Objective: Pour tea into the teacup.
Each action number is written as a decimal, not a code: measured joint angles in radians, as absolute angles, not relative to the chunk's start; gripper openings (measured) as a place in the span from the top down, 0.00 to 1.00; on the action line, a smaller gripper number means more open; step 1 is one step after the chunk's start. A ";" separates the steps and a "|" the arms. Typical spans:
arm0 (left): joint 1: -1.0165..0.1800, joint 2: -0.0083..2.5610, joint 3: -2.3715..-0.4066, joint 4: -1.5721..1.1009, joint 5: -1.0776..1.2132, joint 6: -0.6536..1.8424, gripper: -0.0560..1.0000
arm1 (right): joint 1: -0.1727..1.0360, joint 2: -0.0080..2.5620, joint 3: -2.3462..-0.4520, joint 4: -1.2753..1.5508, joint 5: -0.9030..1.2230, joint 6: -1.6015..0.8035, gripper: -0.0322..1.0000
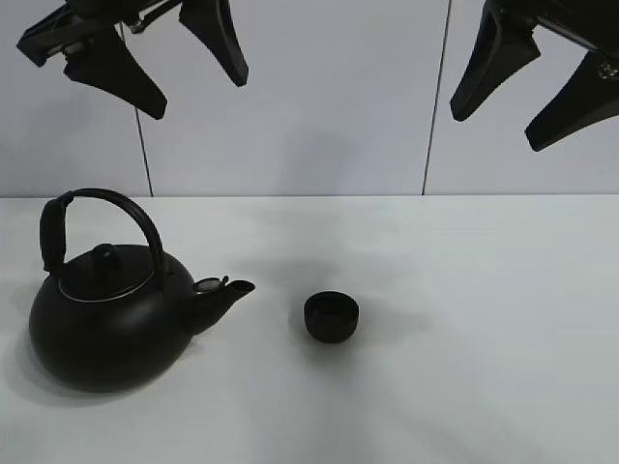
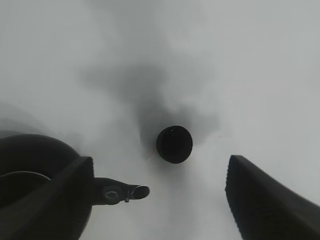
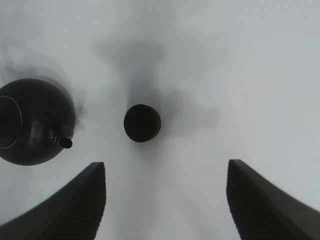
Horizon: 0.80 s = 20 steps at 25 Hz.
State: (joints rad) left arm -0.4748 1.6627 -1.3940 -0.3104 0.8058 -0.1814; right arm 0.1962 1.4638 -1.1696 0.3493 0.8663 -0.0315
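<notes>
The teacup (image 1: 332, 316), small, round and glossy black, stands on the white table a little right of the kettle's spout. The big black kettle (image 1: 106, 324) with an arched handle sits at the left, its spout pointing toward the cup. My left gripper (image 1: 198, 95) hangs high above the kettle, open and holding nothing. High at the right, my right gripper (image 1: 496, 130) is open too and empty. The left wrist view shows the teacup (image 2: 174, 144) beyond the left gripper (image 2: 161, 159). In the right wrist view, the teacup (image 3: 142, 123) lies beyond the right gripper (image 3: 166, 164). The tea is out of view.
The white table (image 1: 484, 338) runs to a pale panelled wall (image 1: 329, 106) at the back. The kettle (image 3: 35, 122) shows beside the cup in the right wrist view, and its spout (image 2: 122, 192) in the left wrist view.
</notes>
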 joint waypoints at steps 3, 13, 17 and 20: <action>-0.461 1.670 -1.422 -0.324 0.839 -0.213 0.44 | 0.196 1.464 -1.170 0.349 0.867 -0.031 0.51; -0.435 1.697 -1.424 -0.356 0.867 -0.226 0.44 | 0.196 1.464 -1.170 0.349 0.867 -0.031 0.51; -0.435 1.697 -1.424 -0.350 0.864 -0.226 0.44 | 0.196 1.464 -1.170 0.349 0.867 -0.031 0.51; -0.435 1.697 -1.424 -0.349 0.864 -0.226 0.44 | 0.196 1.464 -1.170 0.349 0.867 -0.031 0.51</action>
State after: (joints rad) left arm -0.4351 1.6971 -1.4245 -0.3493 0.8644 -0.2258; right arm 0.1962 1.4638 -1.1696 0.3493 0.8672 -0.0315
